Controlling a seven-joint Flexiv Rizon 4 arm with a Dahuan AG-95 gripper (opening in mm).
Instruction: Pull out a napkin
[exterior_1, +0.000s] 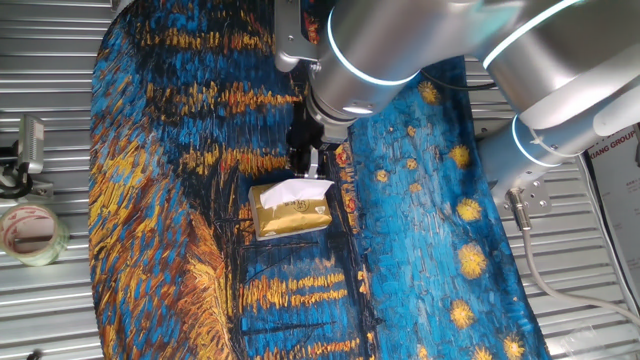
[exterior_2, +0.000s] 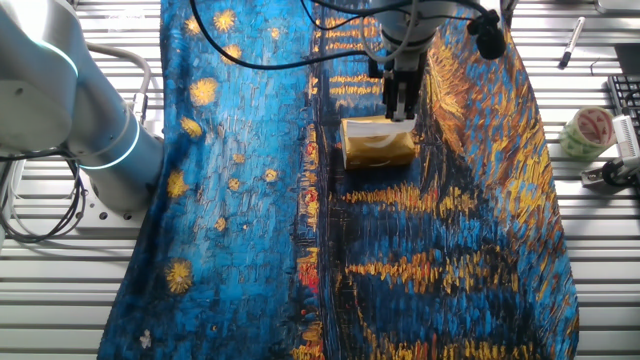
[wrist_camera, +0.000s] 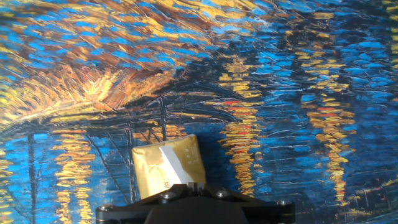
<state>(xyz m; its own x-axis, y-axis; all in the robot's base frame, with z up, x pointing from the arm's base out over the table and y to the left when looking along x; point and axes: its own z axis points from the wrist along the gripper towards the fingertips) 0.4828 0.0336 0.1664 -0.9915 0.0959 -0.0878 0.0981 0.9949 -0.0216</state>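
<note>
A gold-yellow tissue pack (exterior_1: 291, 215) lies on the painted cloth near the table's middle. The white napkin (exterior_1: 297, 191) sticks up out of its top slot. My gripper (exterior_1: 309, 170) hangs straight over the pack with its fingertips down at the napkin's upper edge. The jaws stand close together on the napkin. In the other fixed view the gripper (exterior_2: 400, 112) stands at the far edge of the pack (exterior_2: 378, 147). In the hand view the napkin (wrist_camera: 176, 164) runs as a white strip across the pack (wrist_camera: 152, 171) up to the gripper (wrist_camera: 193, 185).
A blue and gold painted cloth (exterior_1: 170, 200) covers the table. A roll of tape (exterior_1: 30, 233) lies on the metal slats to the left. In the other fixed view a tape roll (exterior_2: 588, 131) and a pen (exterior_2: 572, 40) lie at the right.
</note>
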